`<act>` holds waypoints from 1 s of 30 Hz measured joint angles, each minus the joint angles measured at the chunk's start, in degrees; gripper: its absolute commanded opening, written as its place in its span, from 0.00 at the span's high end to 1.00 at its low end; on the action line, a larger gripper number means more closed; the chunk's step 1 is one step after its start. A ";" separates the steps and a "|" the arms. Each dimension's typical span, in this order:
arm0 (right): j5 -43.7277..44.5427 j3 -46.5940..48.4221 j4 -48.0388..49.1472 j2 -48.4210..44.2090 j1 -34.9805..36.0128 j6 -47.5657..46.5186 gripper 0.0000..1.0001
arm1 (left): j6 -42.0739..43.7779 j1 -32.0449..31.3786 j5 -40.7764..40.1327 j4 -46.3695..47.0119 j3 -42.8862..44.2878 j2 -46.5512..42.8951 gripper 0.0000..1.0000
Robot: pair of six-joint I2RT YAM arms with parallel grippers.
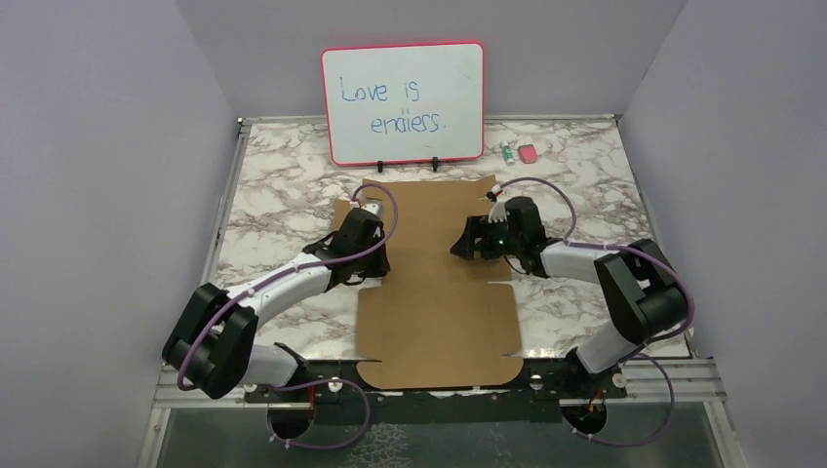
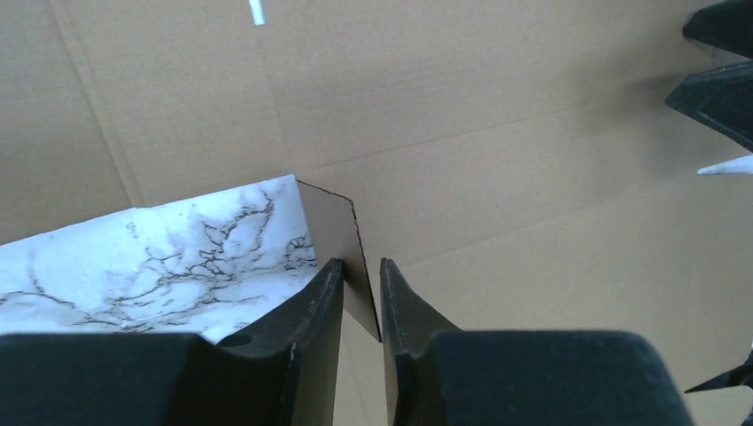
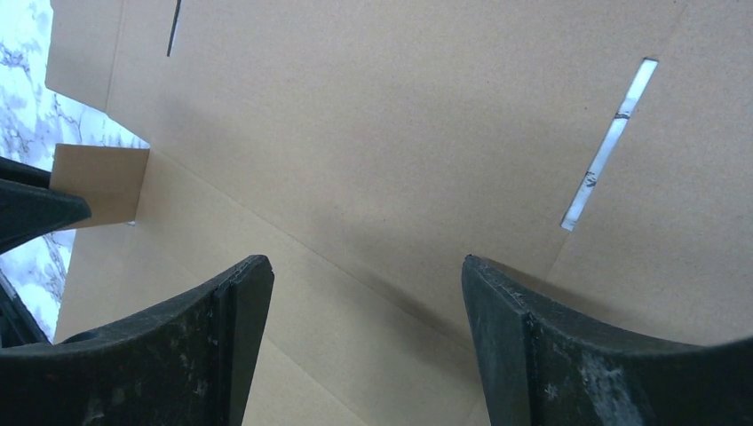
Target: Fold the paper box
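Overhead, the scene is a small booth: pale lilac walls (image 1: 98,146) close in on three sides of a table (image 1: 283,185) with a white marble pattern veined in grey-brown. A metal rail (image 1: 683,375) runs along the near edge, where both arm bases are bolted. At the far edge a pink-framed whiteboard (image 1: 403,102) stands upright on a small stand, with "Love is endless." written in blue. To its right lie a pink eraser (image 1: 527,153) and, just beside it, a small green-and-white item (image 1: 508,153) too small to identify.

The paper box (image 1: 439,283) is an unfolded brown cardboard sheet lying flat in the middle of the table, reaching from just in front of the whiteboard to the near rail.

The left gripper (image 1: 369,261) sits at the sheet's left edge. In the left wrist view its fingers (image 2: 324,302) are slightly apart around a small side flap (image 2: 342,231) that stands up from the sheet, with marble showing beside it.

The right gripper (image 1: 468,244) is over the sheet's right half, with its jaws spread wide and nothing between them. The right wrist view shows bare cardboard below, with a narrow slot (image 3: 608,146) cut through it.
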 measured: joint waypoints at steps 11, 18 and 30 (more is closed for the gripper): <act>7.87 1.66 -13.97 -10.05 0.61 -2.54 0.05 | 2.38 -0.24 -7.26 -4.83 3.48 -5.03 0.53; 15.50 -0.33 -23.17 -22.60 -0.26 -2.49 0.00 | 3.74 -0.24 -7.91 -5.35 5.22 -7.87 0.41; 15.23 -8.81 -29.18 -28.00 -7.52 2.03 0.00 | 3.13 -3.10 -0.20 0.44 4.87 0.00 0.34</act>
